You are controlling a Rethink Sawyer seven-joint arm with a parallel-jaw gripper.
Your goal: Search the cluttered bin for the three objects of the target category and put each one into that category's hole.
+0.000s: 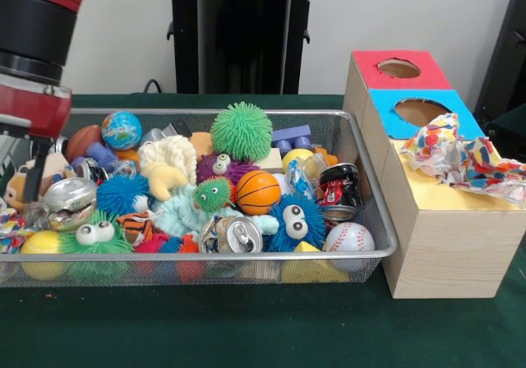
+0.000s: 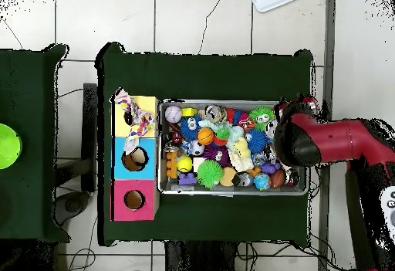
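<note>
The silver wire-mesh bin [image 1: 246,271] is heaped with toys and also shows in the overhead view [image 2: 231,194]. A heap of white polka-dot cloth [image 1: 460,161] lies on the yellow top of the pale wooden box [image 1: 444,245], at its near end. It covers the yellow-surround hole, which is hidden. From above the cloth [image 2: 136,121] lies on the yellow section. I see some dotted cloth inside the bin, at its near left end. My gripper [image 1: 31,171] hangs from the red arm into the bin's left end in the front view. From above the arm's wrist [image 2: 292,140] hides it.
The red-surround hole [image 1: 399,68] and the blue-surround hole [image 1: 421,111] are uncovered. The bin holds a green spiky ball [image 1: 242,131], a cream plush [image 1: 168,158], a small basketball [image 1: 258,191], a baseball [image 1: 349,238] and crushed cans [image 1: 238,236]. The box stands tight against the bin's right end.
</note>
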